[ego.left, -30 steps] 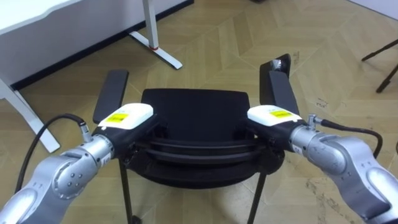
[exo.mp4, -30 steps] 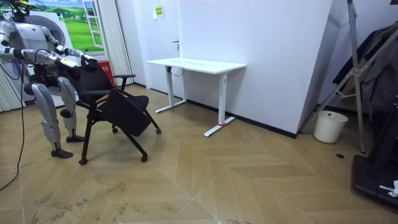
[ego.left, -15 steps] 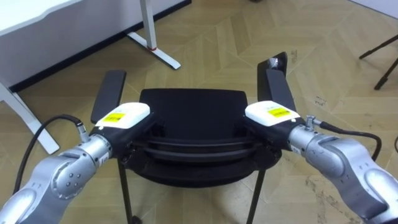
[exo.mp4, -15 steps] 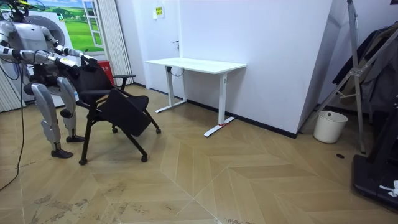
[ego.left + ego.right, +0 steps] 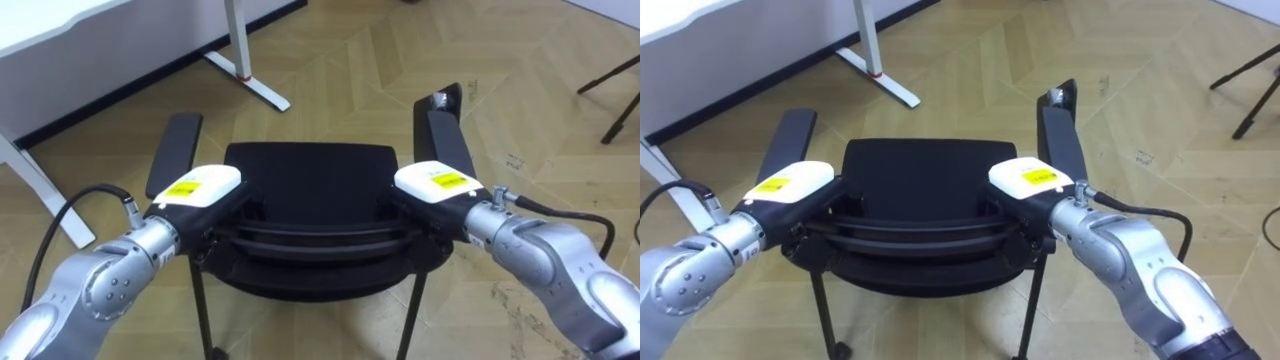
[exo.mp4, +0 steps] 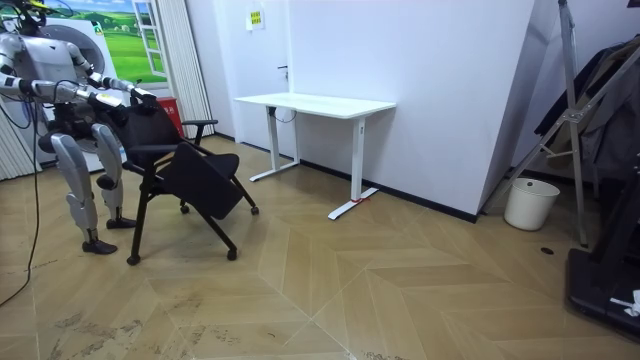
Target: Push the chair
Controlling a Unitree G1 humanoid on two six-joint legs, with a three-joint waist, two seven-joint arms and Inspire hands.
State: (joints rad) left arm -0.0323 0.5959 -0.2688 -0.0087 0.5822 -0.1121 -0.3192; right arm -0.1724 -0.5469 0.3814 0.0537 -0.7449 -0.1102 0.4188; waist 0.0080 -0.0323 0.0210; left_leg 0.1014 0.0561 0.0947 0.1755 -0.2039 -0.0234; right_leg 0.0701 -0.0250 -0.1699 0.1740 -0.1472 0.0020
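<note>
The left robot hand (image 5: 203, 187) and the right robot hand (image 5: 433, 181) are both set on the top of the backrest of the black office chair (image 5: 308, 168), one toward each end, low in the middle of the eye views. Whether they clasp the rail or only press against it I cannot tell, as their undersides are hidden behind it.

The chair sits directly ahead of the robot, its seat at frame centre and its armrests (image 5: 176, 150) out to either side. In the room view it stands at the far left, with the robot behind it.

To my eye the task is at the contact stage. The hands are placed, but the chair is well apart from the white surface (image 6: 315, 103) — a desk against the wall (image 6: 440, 90) at the room view's upper middle — so most of the pushing looks yet to be done.

The herringbone wood floor (image 6: 400, 280) is open between chair and desk. A white bin (image 6: 530, 203) and a dark stand (image 6: 575, 110) sit at the right — well out of the way.
</note>
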